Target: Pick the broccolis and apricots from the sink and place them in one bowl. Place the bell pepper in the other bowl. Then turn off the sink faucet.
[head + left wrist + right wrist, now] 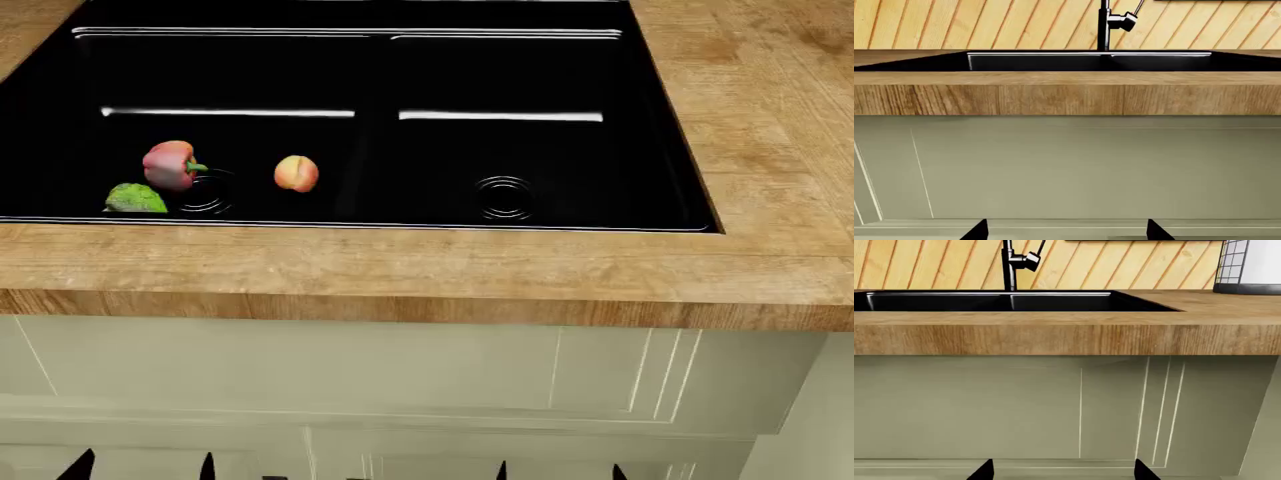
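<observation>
Sink (667, 120) is a black double basin set in the wood counter (400, 270). All visible produce sits in the left basin, toward its front, near that drain:
- broccoli (135, 199): green, nearest the front wall, farthest left
- bell pepper (171, 165): red/pink, just behind and touching or nearly touching the broccoli, stem pointing right; no clear long axis otherwise
- apricot (296, 173): right of the pepper, apart from it, close to the basin divider

Only one broccoli and one apricot show. Right basin is bare. No bowls in any view.

Left gripper (140, 466) and right gripper (558, 471): only fingertips show at the head view's bottom edge, both spread, holding nothing. Both sit low, in front of the cabinet doors (400, 370), below the counter edge. Wrist views agree: they look at the cabinet face w/ the sink rim above.

Key relation: produce lies up and forward of both grippers, left of the right one. Left arm is nearer, so likely the pick arm; needs to rise over the counter front edge first.

Faucet (1106, 22) at the sink's back edge, centre; can't tell if water runs.

No brands, labels or writing readable.
</observation>
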Available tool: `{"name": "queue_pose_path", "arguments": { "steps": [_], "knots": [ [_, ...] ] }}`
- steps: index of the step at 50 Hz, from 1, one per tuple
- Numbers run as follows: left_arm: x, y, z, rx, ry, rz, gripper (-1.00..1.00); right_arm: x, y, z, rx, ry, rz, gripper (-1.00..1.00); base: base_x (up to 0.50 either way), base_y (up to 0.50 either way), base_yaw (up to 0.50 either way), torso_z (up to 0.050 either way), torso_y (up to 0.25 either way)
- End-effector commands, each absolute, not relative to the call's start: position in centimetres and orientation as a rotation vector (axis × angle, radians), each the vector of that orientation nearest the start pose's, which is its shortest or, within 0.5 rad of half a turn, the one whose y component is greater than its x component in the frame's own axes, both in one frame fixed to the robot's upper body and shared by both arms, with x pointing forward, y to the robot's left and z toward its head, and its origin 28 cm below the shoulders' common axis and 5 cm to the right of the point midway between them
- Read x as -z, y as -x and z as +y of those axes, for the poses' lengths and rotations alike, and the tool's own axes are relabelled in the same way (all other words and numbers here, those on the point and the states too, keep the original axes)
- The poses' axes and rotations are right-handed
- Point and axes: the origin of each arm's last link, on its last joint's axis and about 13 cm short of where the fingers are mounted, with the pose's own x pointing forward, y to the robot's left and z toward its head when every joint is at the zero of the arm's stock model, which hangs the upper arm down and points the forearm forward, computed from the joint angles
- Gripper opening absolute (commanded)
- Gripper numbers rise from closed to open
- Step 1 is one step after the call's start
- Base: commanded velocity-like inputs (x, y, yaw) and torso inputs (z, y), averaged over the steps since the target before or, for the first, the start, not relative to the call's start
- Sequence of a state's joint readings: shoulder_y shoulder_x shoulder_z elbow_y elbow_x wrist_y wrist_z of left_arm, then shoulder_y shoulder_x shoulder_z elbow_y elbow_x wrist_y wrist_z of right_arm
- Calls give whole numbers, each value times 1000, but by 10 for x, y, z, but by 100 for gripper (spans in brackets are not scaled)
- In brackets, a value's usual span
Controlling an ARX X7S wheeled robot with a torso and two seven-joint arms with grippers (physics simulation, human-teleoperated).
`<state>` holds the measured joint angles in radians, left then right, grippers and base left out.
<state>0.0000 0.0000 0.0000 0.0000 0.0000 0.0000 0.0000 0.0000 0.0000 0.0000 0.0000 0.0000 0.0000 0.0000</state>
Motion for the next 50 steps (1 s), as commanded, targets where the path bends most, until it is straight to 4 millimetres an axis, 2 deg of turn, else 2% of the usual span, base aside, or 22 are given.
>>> {"name": "queue_pose_path", "arguments": {
  "steps": [1, 33, 50],
  "knots": [
    [-13, -210, 206, -11, 26, 4, 100, -12, -212, -95, -1, 1, 10, 100, 0, 0, 0, 0, 0],
    [-12, -211, 205, 2, 7, 17, 100, -10, -212, -94, -14, 34, 36, 100, 0, 1, 0, 0, 0],
    [-11, -211, 205, 8, 3, 24, 100, -10, -212, -93, -21, 43, 33, 100, 7, 354, 0, 0, 0]
  ]
}}
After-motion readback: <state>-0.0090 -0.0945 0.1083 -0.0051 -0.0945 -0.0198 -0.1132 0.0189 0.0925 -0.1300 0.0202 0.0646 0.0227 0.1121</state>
